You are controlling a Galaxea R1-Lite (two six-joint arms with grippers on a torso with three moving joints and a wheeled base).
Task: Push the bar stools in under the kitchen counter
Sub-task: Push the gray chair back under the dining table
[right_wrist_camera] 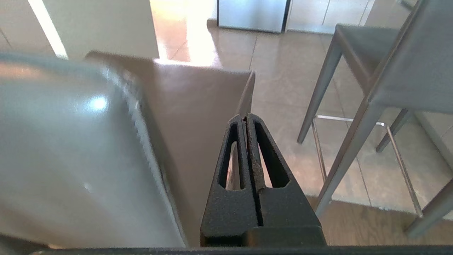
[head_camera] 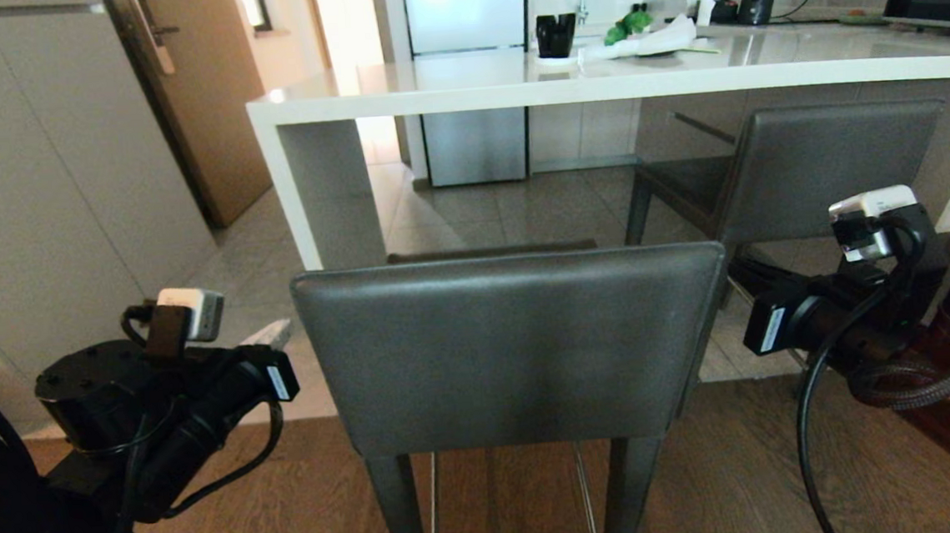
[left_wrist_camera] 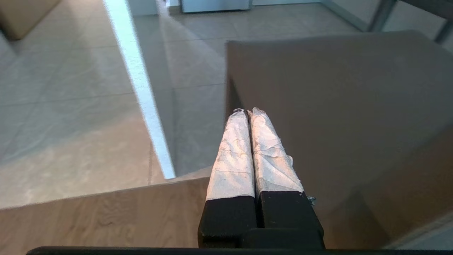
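Before the kitchen counter (head_camera: 596, 82): near bar stool (head_camera: 514, 347) standing clear, far bar stool (head_camera: 819, 167) already tucked beneath.
I hold left gripper (left_wrist_camera: 247, 112) and right gripper (right_wrist_camera: 245, 117), jaws together, flanking the near stool's backrest, apparently as blunt pushers.

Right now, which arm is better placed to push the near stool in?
Neither clearly: the near stool sits centred between the shut left gripper and right gripper, each beside a backrest edge. A two-arm push looks steadiest.

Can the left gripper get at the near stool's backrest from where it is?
Probably yes: the left gripper, shut, sits just off the near stool's backrest at its left edge, with nothing between them.
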